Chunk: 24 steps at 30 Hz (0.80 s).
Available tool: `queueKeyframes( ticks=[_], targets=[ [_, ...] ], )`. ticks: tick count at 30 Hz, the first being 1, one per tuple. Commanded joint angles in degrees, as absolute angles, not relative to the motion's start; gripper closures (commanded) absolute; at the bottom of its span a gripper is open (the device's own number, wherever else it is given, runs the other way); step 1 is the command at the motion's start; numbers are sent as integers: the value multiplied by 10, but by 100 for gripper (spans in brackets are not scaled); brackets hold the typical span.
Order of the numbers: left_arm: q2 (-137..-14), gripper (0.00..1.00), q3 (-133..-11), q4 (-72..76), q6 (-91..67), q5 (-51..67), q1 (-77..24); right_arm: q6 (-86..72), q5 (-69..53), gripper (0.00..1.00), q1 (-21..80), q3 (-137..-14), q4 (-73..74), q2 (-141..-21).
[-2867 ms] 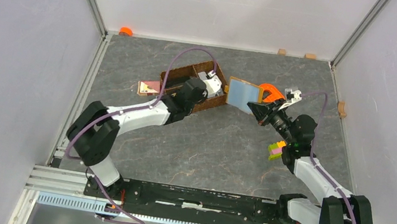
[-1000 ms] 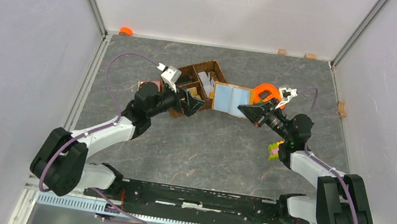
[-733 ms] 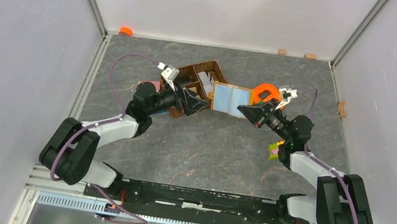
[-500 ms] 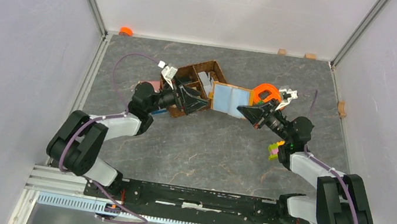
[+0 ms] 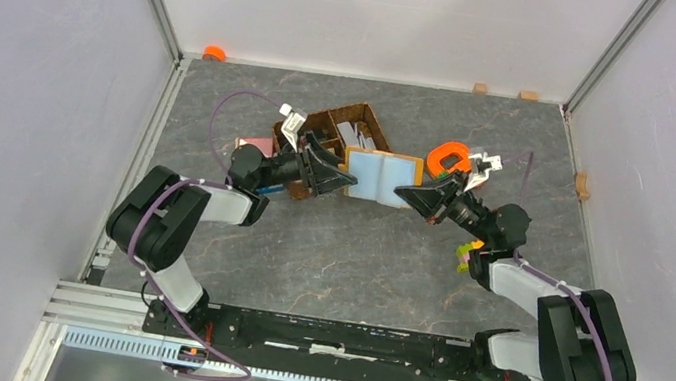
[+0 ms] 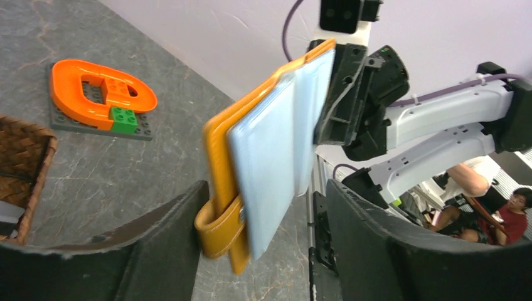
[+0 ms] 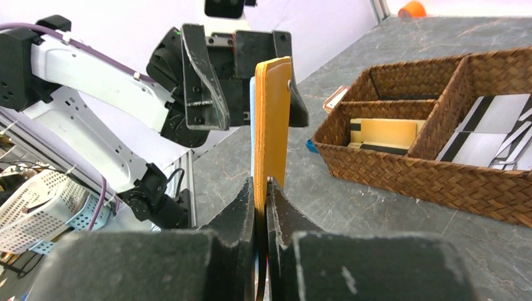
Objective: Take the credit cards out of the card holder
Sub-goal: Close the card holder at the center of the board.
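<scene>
Mustard-orange card holder (image 5: 380, 176) hangs open just near of the wicker basket (image 5: 323, 128), its long axis running left to right between both arms. Right gripper (image 5: 402, 193) pinches its right edge. The left gripper (image 5: 344, 177) stands wide astride the left edge, seemingly not touching it.

Card holder (image 5: 380, 176) up at mid-table, between left gripper (image 5: 345, 181) on its left and right gripper (image 5: 399, 192) on its right; basket (image 5: 315, 126) behind-left, cards (image 5: 354, 135) in it; ring (image 5: 448, 156) behind-right.
</scene>
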<state>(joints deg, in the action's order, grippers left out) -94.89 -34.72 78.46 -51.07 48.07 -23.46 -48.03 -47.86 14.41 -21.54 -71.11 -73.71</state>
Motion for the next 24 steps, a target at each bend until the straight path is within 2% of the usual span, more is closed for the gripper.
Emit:
queueKeyframes(
  ticks=[1,3,6,7,10,16,24],
  targets=[
    [-945,31,-370,853,-543,514,-234,-463,-485,100,161,-244,-715,-756],
    [-946,43,-370,854,-541,515,-234,-448,-476,100,167,-253,-694,-763],
    [-948,74,-373,848,-537,512,-234,-379,-437,100,181,-276,-594,-761],
    [-948,81,-375,836,-532,509,-236,-345,-411,100,190,-285,-544,-756],
    [-936,95,-386,749,-474,487,-247,-283,-357,100,219,-313,-450,-752],
    [-882,98,-403,540,-331,403,-286,-269,-359,100,262,-339,-442,-776],
    [-900,98,-415,547,-339,401,-292,-310,-435,100,286,-350,-512,-806]
  ],
)
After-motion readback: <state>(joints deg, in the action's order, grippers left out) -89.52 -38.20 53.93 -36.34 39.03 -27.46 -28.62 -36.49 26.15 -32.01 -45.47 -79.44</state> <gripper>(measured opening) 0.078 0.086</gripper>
